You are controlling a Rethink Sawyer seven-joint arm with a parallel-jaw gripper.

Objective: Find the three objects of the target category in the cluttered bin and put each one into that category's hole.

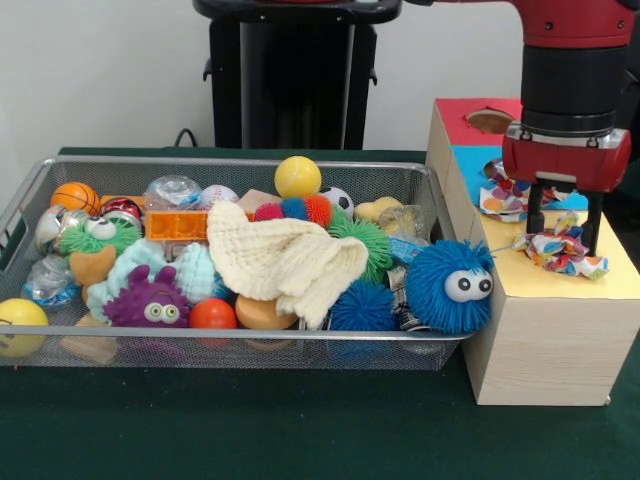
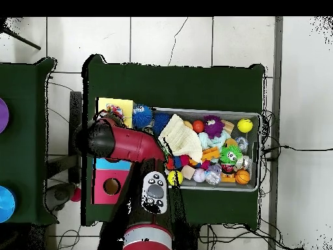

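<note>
Front view: the gripper [image 1: 566, 222] is held over the wooden box [image 1: 545, 330], jaws spread wide around a colourful cloth [image 1: 560, 250] lying on the box's yellow section. A second patterned cloth [image 1: 505, 195] lies behind it; the toy-filled bin [image 1: 230, 165] is set beside the box.

A robotics lab: green-clothed table [image 1: 300, 430], tiled floor [image 2: 195, 39] (trailing cables), wire bin [image 1: 410, 185] of toys.

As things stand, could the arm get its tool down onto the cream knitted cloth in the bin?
Probably yes. The cream knitted cloth lies on top of the toy pile in the wire bin, with nothing over it. The tool is off to the side above the wooden box, over a patterned fabric scrap, so it would have to travel across first.
</note>
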